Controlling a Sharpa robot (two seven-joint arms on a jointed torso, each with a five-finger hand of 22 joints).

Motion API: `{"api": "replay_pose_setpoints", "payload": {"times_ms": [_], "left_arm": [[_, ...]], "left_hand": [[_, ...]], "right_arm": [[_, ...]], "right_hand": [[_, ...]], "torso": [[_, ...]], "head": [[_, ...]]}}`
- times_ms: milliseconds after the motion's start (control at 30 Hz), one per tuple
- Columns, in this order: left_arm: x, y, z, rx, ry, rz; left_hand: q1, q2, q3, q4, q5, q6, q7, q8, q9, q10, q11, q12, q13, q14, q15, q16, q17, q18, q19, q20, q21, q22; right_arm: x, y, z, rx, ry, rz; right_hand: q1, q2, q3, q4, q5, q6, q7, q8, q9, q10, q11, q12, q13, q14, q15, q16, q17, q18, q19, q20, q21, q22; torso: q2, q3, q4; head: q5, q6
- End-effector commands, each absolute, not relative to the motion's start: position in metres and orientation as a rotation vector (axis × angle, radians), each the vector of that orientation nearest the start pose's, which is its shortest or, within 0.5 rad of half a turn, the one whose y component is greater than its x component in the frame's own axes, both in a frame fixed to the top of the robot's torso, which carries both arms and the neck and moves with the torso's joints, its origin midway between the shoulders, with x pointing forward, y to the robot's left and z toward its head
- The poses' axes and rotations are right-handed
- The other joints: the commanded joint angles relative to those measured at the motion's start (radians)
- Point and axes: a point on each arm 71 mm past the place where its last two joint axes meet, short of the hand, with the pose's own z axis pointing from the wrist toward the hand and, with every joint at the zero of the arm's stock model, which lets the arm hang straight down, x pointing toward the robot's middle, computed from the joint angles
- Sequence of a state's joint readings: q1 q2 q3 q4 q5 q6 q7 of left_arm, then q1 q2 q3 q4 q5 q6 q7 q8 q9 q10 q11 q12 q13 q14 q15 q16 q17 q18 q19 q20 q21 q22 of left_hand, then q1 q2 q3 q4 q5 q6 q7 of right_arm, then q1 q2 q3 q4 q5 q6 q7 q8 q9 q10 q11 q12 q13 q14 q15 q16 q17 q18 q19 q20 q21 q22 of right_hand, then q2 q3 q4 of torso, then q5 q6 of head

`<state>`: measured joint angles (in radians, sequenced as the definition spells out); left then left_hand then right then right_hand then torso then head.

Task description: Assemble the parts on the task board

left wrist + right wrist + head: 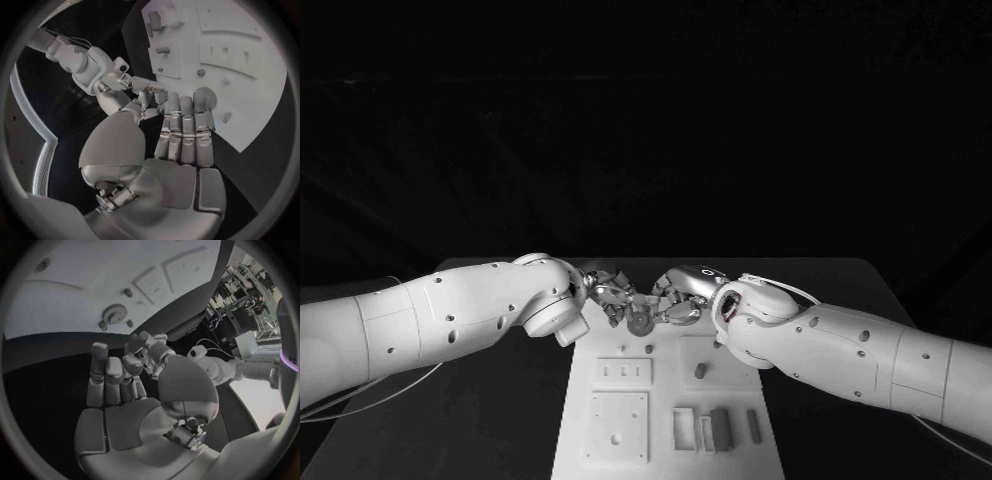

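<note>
**A:** What step are you on?

**B:** I'd call it the gear [639, 322]. It lies at the 12 o'clock end of the board [668, 455], and I have both hands over it. The left hand [606, 288] is at its 10 o'clock and the right hand [682, 295] at its 2 o'clock.

**A:** Is either holding it?

**B:** Not as far as I can see. The left hand's fingers are stretched out straight and side by side, gripping nothing. Their tips are at the gear's rim, but I can't tell whether they touch it. The right hand is closed on a small part, just short of the gear.

**A:** Next move?

**B:** My guess is that the left hand has to take the small part from the right hand. The hands are nearly touching each other. Where the gear seats I can't say for sure.

**A:** What about the rest?

**B:** A short peg [701, 370] stands mid-board. Some blocks [721, 427] sit towards the board's 5 o'clock corner. The table [834, 290] is black and matte, and beyond its far edge the room is dark.
</note>
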<state>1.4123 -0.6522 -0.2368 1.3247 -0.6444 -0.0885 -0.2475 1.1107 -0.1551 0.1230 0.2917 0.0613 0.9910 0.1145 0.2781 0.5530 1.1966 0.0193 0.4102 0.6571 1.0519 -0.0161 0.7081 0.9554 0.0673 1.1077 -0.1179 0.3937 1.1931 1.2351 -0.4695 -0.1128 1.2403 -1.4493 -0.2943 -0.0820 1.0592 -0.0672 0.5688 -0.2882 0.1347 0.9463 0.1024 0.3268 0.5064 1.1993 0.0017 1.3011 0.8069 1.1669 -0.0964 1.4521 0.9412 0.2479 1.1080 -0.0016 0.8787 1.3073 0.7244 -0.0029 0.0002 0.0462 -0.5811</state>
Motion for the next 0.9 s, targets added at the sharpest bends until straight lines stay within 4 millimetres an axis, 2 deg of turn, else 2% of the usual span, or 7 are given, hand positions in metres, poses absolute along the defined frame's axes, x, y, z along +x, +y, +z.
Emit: {"api": "replay_pose_setpoints", "payload": {"times_ms": [33, 333, 900], "left_arm": [[0.5266, 0.1679, -0.1874, -0.424, 2.172, -0.771], [0.5266, 0.166, -0.1875, -0.433, 2.169, -0.758], [0.5275, 0.1633, -0.1886, -0.438, 2.177, -0.739]], "left_hand": [[0.011, 0.0, -0.003, -0.001, 0.0, 0.008, 0.001, 0.003, 0.001, 0.003, -0.004, 0.003, -0.002, -0.002, -0.002, 0.005, -0.002, 0.022, 0.005, 0.001, -0.002, 0.003], [0.014, 0.011, -0.01, 0.0, 0.002, 0.017, -0.002, 0.004, 0.003, 0.011, -0.008, 0.008, -0.002, 0.003, -0.005, 0.015, -0.006, 0.023, 0.012, -0.001, 0.0, 0.009], [0.027, 0.025, -0.018, -0.002, 0.002, 0.021, -0.004, 0.004, 0.004, 0.013, -0.009, 0.01, -0.005, 0.003, -0.007, 0.022, -0.012, 0.023, 0.014, -0.003, -0.001, 0.014]], "right_arm": [[0.516, -0.0786, -0.2034, -0.309, 1.68, 0.714], [0.5134, -0.0751, -0.2028, -0.316, 1.681, 0.72], [0.5085, -0.0698, -0.2008, -0.324, 1.672, 0.728]], "right_hand": [[-0.008, -0.002, 0.001, 0.004, 0.002, 0.016, 0.006, 0.004, 0.001, 0.002, -0.006, -0.005, 0.001, 0.002, -0.007, 0.001, -0.002, 0.014, 0.007, -0.002, 0.0, 0.014], [-0.009, -0.002, 0.003, 0.004, 0.002, 0.017, 0.006, 0.004, 0.002, 0.003, -0.006, -0.005, 0.001, 0.004, -0.008, 0.001, -0.002, 0.014, 0.009, -0.003, 0.001, 0.014], [-0.012, -0.002, 0.004, 0.004, 0.002, 0.018, 0.005, 0.004, 0.003, 0.004, -0.007, -0.006, 0.001, 0.005, -0.008, 0.001, -0.003, 0.014, 0.01, -0.004, 0.0, 0.013]], "torso": [[0.001, 0.0005, 0.0004], [0.001, 0.0016, -0.0001], [0.002, 0.0007, 0.0004]], "head": [[0.001, 0.0], [0.002, -0.002], [0.005, -0.005]]}}
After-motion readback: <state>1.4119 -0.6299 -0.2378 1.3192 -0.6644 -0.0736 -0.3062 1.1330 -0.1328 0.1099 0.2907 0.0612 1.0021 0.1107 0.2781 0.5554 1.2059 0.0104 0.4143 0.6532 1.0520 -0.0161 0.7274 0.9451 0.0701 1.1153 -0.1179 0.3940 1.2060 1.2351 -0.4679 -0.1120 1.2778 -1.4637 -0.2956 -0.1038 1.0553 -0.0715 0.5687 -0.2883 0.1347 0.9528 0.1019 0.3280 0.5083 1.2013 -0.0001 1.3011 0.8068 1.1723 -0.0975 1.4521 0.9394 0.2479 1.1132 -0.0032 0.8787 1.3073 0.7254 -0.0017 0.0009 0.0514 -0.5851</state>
